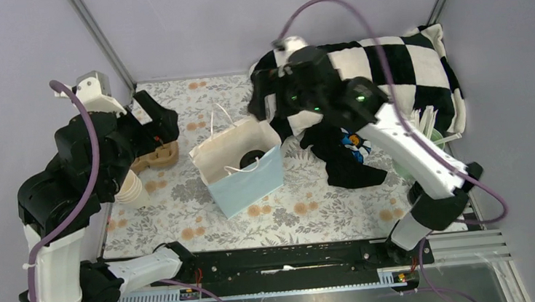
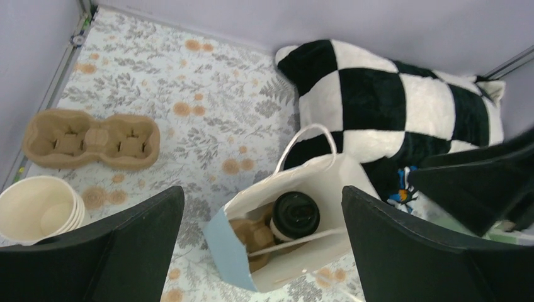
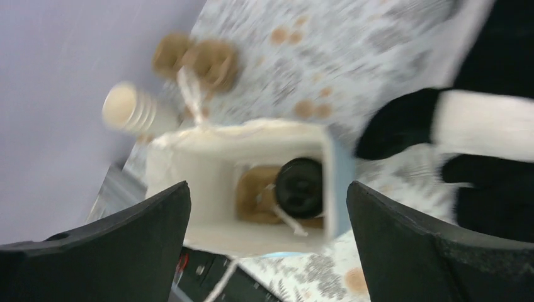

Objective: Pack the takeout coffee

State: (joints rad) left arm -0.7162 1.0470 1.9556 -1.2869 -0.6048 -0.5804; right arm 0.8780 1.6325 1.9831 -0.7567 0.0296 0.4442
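The takeout coffee, a cream cup with a black lid [image 1: 252,157], stands upright inside an open light-blue paper bag [image 1: 249,182] in the middle of the table. It sits in a brown cardboard carrier [image 2: 252,234] at the bag's bottom. The lid also shows in the left wrist view [image 2: 296,214] and in the blurred right wrist view [image 3: 300,187]. My left gripper [image 1: 154,121] is open and empty, up to the left of the bag. My right gripper [image 1: 264,101] is open and empty, above the bag's far right corner.
A second brown carrier [image 1: 155,157] and a stack of lidless cream cups [image 1: 131,190] lie left of the bag. A black-and-white checked pillow [image 1: 389,67], a dark cloth [image 1: 346,160] and a mint-green cup of straws [image 1: 430,133] are on the right.
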